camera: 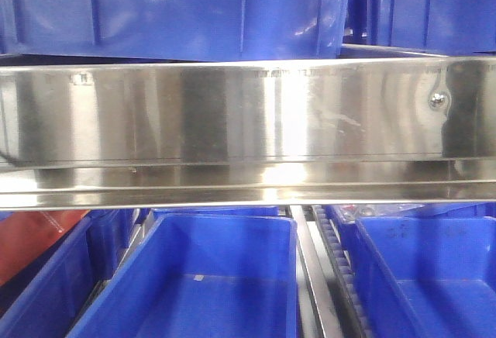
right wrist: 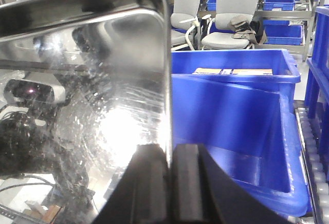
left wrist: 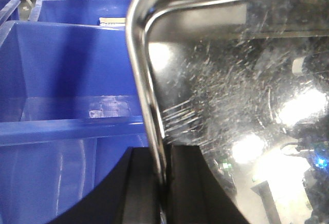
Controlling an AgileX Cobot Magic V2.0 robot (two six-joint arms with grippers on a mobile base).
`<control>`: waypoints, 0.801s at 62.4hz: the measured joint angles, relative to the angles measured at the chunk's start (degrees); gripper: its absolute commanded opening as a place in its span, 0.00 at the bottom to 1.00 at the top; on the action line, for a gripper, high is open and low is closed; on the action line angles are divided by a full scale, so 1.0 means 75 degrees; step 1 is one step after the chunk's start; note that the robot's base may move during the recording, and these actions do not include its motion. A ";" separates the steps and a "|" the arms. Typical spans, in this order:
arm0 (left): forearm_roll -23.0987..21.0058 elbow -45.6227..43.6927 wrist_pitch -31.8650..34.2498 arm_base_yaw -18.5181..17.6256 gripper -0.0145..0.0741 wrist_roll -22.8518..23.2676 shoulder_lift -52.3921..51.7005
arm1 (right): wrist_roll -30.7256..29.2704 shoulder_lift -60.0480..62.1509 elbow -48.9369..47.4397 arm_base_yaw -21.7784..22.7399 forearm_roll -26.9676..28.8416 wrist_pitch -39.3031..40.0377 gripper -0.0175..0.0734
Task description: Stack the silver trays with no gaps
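Note:
In the left wrist view a silver tray (left wrist: 231,80) fills the right half, scratched and mirror-bright. Its left rim runs down between the two black fingers of my left gripper (left wrist: 163,154), which is shut on that rim. The right wrist view shows a silver tray (right wrist: 103,80) on the left, with its right rim pinched between the black fingers of my right gripper (right wrist: 170,149). The tray hangs above blue bins in both wrist views. Both grippers hold the same tray. No other tray shows. Neither gripper appears in the front view.
A broad polished steel shelf rail (camera: 248,121) with a screw (camera: 438,99) crosses the front view. Blue bins sit above it (camera: 194,5) and below it (camera: 201,276). More bins lie beside the tray (left wrist: 61,80) (right wrist: 236,111). Grey chairs (right wrist: 234,13) stand behind.

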State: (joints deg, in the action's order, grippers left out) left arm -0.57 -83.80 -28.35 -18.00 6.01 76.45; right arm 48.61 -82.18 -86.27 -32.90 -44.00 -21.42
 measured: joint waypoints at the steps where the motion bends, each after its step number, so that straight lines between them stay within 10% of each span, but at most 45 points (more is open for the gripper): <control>1: 0.0000 0.0000 0.0000 0.0000 0.15 0.0000 0.0000 | 0.0000 0.0000 0.0000 0.0000 0.0000 0.0000 0.10; 50: 0.0000 0.0000 0.0000 0.0000 0.15 0.0000 0.0000 | 0.0000 0.0000 0.0000 0.0000 -0.0015 0.0013 0.10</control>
State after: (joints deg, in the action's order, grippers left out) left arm -0.57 -83.80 -28.35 -18.00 6.01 76.45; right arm 48.61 -82.18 -86.27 -32.90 -44.11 -21.33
